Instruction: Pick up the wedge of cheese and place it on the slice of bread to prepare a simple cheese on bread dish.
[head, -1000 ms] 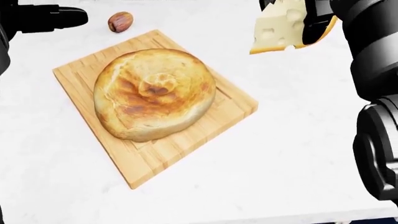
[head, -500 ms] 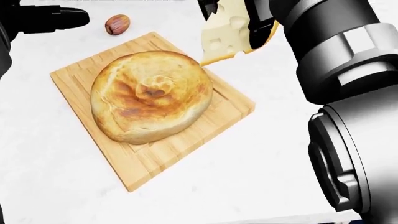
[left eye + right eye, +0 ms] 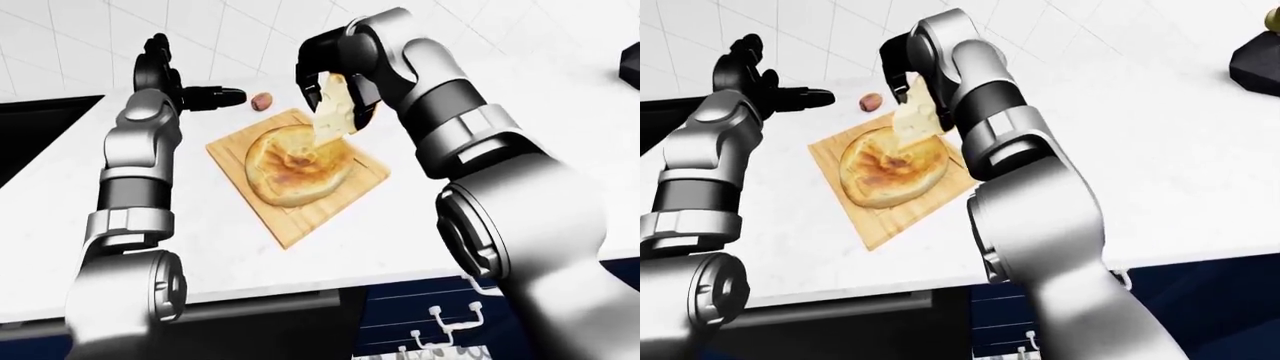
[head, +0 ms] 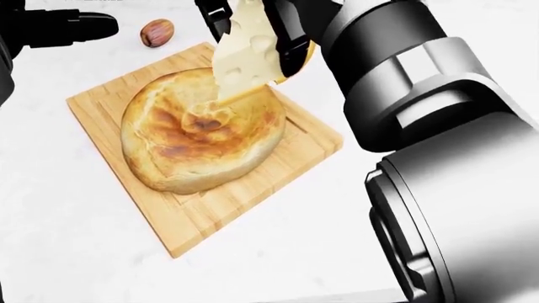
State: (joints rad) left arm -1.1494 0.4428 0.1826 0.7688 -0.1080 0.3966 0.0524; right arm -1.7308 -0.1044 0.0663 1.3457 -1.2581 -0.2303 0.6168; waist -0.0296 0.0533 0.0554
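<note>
In the left-eye view the right hand (image 3: 335,75) sits near the top centre, its fingers closed around the cheese (image 3: 333,112), which hangs point-down over the upper edge of the bread (image 3: 297,163). The bread rests on a wooden board (image 3: 305,217) on the white surface (image 3: 440,195). The left hand (image 3: 205,97), upper left, holds nothing, fingers stretched out flat near a small nut (image 3: 262,101).

In the head view the cheese (image 4: 244,53) stands steeply tilted, its lower tip at or just above the crust; I cannot tell whether it touches. If the fingers let go now, I think the wedge may topple off the domed loaf toward the board's upper right.

The right-eye view shows the same, with the forearm (image 3: 980,112) close over the board; a careless pull-away could nudge the bread.
</note>
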